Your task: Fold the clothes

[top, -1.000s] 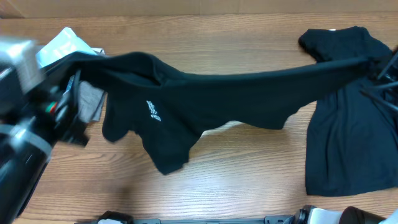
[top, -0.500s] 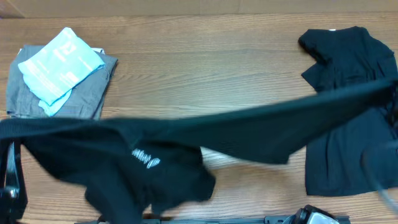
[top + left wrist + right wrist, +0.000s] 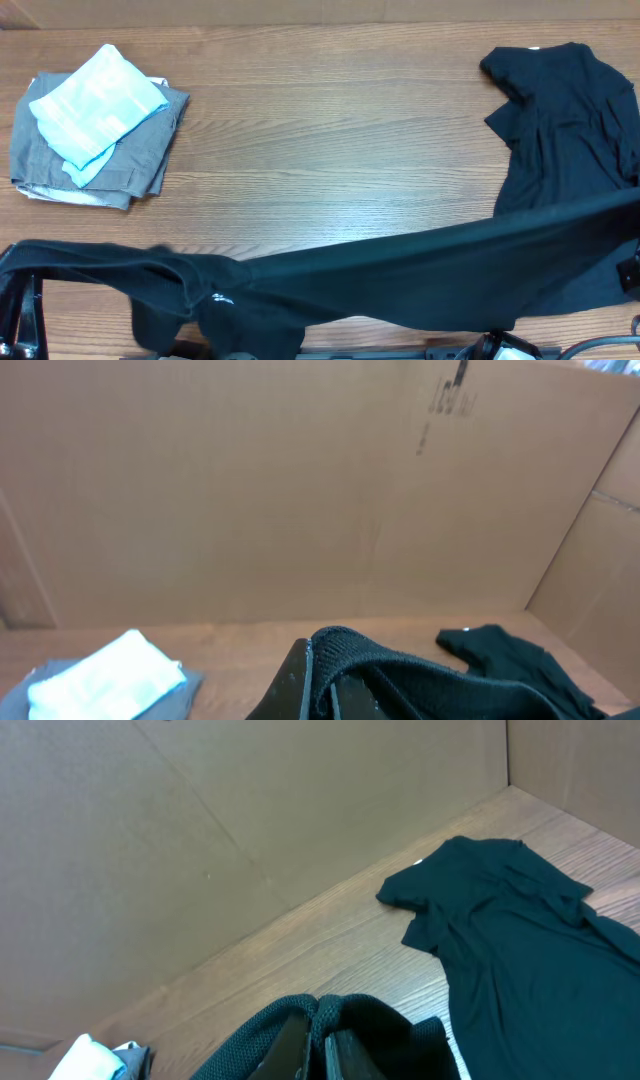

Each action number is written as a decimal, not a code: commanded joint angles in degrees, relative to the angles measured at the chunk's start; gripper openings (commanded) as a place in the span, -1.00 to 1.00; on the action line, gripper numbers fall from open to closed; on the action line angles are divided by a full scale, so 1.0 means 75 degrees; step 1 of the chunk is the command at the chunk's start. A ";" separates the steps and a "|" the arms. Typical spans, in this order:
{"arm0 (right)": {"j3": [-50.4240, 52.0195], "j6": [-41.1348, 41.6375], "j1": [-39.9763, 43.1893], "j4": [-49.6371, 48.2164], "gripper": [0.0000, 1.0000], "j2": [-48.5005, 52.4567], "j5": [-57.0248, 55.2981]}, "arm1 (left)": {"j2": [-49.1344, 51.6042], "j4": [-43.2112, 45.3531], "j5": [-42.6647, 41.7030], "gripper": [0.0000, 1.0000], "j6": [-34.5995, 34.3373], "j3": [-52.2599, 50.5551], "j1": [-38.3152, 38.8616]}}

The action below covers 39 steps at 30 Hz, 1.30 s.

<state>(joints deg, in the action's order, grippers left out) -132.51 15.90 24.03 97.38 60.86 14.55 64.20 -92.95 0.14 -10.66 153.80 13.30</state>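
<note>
At the near edge of the table (image 3: 330, 130), a black polo shirt (image 3: 400, 270) hangs stretched in a long band between two robot arms, its white logo (image 3: 222, 297) showing low on the left. The left gripper (image 3: 318, 682) and right gripper (image 3: 320, 1042) are each clenched on a bunched edge of the fabric. A second black garment (image 3: 565, 120) lies crumpled at the far right, partly beneath the taut span. The risks: the shirt may land overlapping that garment or spill over the table's front edge. The loose body drooping near the left gripper could tuck under itself and crease. A thin pinch may slip if the arms pull wider.
</note>
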 commanded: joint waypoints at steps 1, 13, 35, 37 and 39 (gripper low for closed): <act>0.0050 0.0096 0.0055 -0.0044 -0.93 0.0055 -0.0184 | 0.0035 -0.0181 0.0271 -0.92 -0.0192 -0.0108 -0.0029; 0.1562 0.0169 0.0055 -0.0047 -0.93 0.0391 -0.0102 | 0.0577 -0.0175 0.0638 -0.92 -0.0536 -0.1955 -0.0026; 0.1775 0.0271 -0.2040 -0.1667 -0.92 0.6330 -0.0749 | 0.5700 0.1929 0.0632 -0.91 -0.0557 -0.3346 -0.0079; 0.1775 0.0289 -0.2124 -0.2302 -0.92 0.7029 -0.0787 | 0.6388 0.2352 0.0632 -0.92 -0.0557 -0.3346 -0.0140; 0.1775 0.0283 -0.2218 -0.3092 -0.92 0.7723 -0.0746 | 0.7096 0.2873 0.0609 -0.91 -0.0635 -0.3346 -0.0227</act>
<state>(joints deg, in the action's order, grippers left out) -119.02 17.12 8.08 77.82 113.75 11.27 111.44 -74.30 3.73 -13.72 129.08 12.84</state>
